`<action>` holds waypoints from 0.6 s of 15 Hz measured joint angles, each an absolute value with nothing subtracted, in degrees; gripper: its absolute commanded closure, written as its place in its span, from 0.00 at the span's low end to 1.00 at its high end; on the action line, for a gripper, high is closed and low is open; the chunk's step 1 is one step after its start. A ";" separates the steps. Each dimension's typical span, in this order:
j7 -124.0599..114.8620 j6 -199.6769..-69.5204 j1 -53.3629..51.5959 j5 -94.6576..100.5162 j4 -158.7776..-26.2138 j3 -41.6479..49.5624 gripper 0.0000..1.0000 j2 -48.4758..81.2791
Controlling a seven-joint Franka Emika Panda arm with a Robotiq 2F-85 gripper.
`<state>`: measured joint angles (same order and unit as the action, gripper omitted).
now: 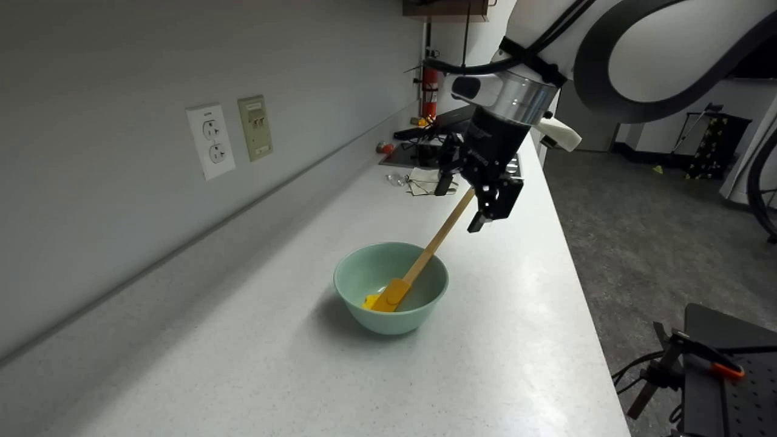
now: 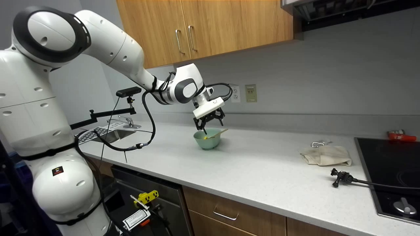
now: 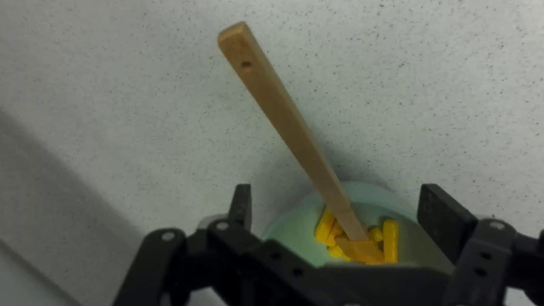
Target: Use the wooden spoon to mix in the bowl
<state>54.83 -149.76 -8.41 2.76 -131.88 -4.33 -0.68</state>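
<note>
The pale mint-green bowl stands upright on the white counter. Yellow pieces lie at its bottom. The wooden spoon leans in it: its orange-yellow head rests among the pieces, and its straight tan handle slopes up over the rim and past it. Above the bowl is my gripper, its jaws wide apart with nothing held. In the wrist view the handle's lower part passes between the two fingers in the picture, apart from both. Part of the bowl is hidden behind the gripper there.
A wall with an outlet runs along the counter's back. A folded cloth, a black clamp mount and a black cooktop lie farther along. Wooden cabinets hang overhead. A sink is near the arm's base.
</note>
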 measured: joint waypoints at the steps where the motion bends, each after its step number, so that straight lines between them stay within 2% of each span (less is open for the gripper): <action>1: 56.15 -149.68 -8.20 2.67 -131.50 -4.33 0.00 -0.04; 9: 59.66 -146.76 -6.52 5.16 -129.12 -4.33 0.00 2.72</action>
